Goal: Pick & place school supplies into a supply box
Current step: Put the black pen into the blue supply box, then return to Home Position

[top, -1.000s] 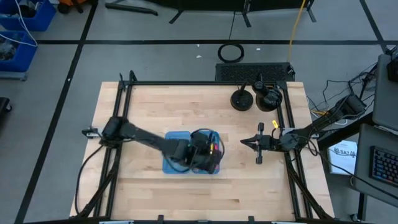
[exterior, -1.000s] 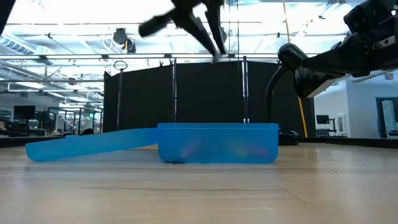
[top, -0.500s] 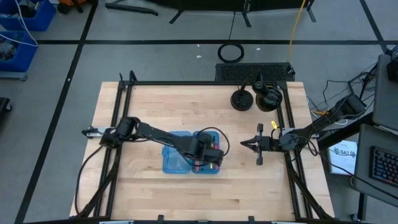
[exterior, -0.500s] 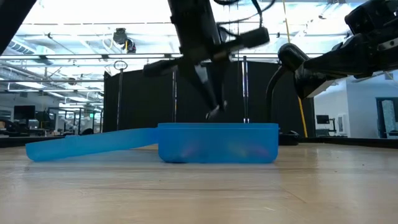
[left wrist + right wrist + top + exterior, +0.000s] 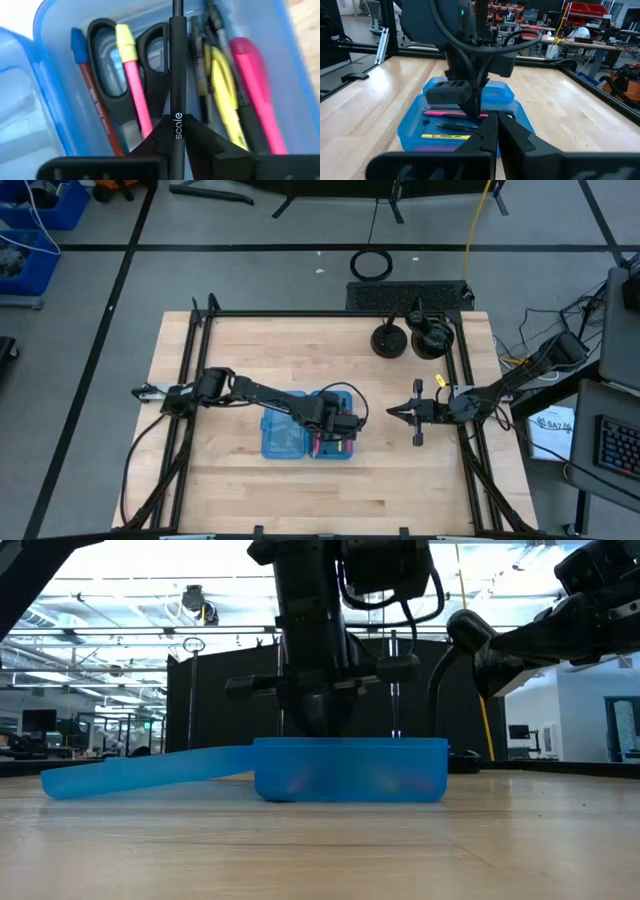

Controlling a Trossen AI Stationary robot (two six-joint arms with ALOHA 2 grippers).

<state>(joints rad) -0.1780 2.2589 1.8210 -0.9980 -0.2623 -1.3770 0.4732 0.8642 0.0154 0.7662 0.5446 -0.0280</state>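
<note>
The left gripper (image 5: 177, 135) is lowered into the right half of the supply box (image 5: 305, 442), which lies open near the middle of the table (image 5: 250, 510). Its two fingers are pressed on a thin black pen (image 5: 177, 75) with white letters on the barrel, and the pen points forward between them over the other school supplies in that compartment. Under and beside the pen lie the scissors (image 5: 130, 65) with black handles, a pink pencil (image 5: 134, 85) with a yellow end, a reddish-brown pencil (image 5: 95, 105) with a blue cap, a yellow pen (image 5: 220, 95) and a thick pink marker (image 5: 255, 95). Whether the black pen already touches the things under it, I cannot tell from these views.

In the low view the flat lid half of the box (image 5: 140, 772) lies tilted on the table and the deeper half (image 5: 350, 770) stands beside it, with the left arm coming down into it from above.

The right gripper (image 5: 392, 411) waits over the table, well apart from the box, near the right rail, with its fingers (image 5: 485, 135) closed together and holding nothing.
</note>
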